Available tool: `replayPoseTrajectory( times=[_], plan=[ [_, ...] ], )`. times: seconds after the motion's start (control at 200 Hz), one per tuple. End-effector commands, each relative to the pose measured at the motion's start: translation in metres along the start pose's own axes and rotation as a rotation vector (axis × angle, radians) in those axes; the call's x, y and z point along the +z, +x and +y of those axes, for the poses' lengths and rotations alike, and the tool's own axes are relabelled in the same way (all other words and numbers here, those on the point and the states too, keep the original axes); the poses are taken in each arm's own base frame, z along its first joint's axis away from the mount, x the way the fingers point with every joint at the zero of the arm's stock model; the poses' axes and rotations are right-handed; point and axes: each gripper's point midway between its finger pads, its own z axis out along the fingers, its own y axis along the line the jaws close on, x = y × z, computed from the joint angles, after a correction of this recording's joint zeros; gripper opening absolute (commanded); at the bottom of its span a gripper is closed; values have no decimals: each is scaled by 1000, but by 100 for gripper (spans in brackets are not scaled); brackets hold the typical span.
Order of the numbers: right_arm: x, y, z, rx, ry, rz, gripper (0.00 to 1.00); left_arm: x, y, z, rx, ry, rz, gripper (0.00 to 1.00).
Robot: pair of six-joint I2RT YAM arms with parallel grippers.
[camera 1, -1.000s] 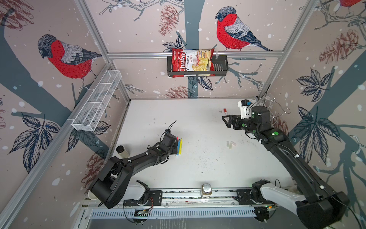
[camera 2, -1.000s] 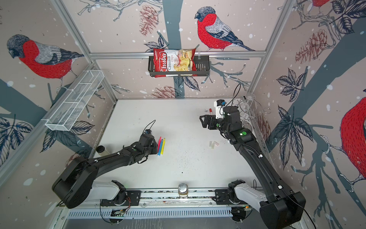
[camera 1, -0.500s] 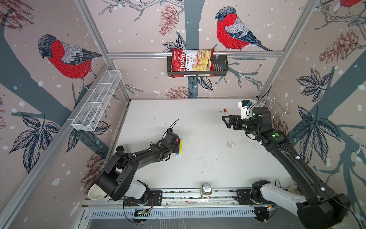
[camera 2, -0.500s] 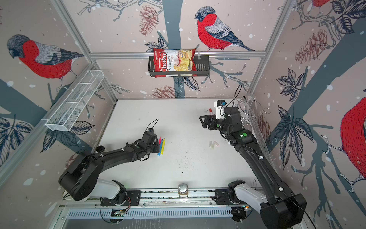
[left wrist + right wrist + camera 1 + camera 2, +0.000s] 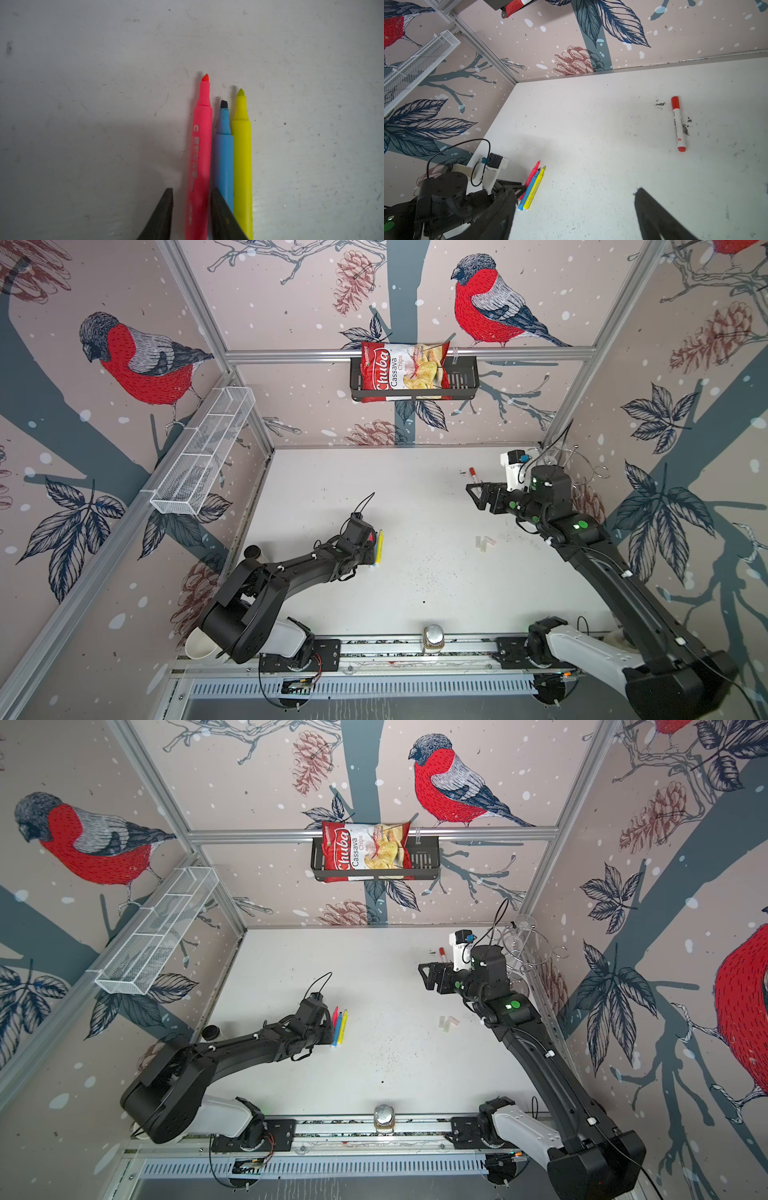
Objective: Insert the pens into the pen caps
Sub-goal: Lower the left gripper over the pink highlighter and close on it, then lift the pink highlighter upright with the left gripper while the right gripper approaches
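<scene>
The left gripper (image 5: 191, 192) is straddling, jaws loose and not yet pinching, the slim pink-red plastic marker (image 5: 201, 135) lying on the white tabletop (image 5: 83, 83) against the slim blue marker (image 5: 224, 162), and should be closing squarely, sparing that neighbour.

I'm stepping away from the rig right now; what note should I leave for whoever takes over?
Left gripper: open, jaws either side of the pink pen, not yet clamped.
Right gripper: open, empty, above the table near the white marker.
Blue pen and yellow pen lie beside the pink; all uncapped. Three translucent caps lie loose together.
Done: white marker looks capped.
Left: cap three pens.
</scene>
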Motion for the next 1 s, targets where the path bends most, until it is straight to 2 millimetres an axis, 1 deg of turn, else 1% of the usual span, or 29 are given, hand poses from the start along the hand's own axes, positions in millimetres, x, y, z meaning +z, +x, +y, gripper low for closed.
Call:
replayPoseTrajectory(
  times=[0.0,0.25,0.63,0.775,0.991],
  plan=[
    [-3,-9,6,-19,-21,-30,90,-1,5,-2,17,16,27,33],
    [-3,-9,7,-18,-23,-32,90,-1,13,-7,14,49,65,33],
    [-4,-7,6,-20,-17,-38,90,1,15,-3,21,16,94,33],
    [-5,-6,6,-20,-17,-40,90,2,17,2,27,-11,103,32],
    [-8,-9,7,-16,-18,-55,90,5,21,5,35,-28,122,30]
  ],
)
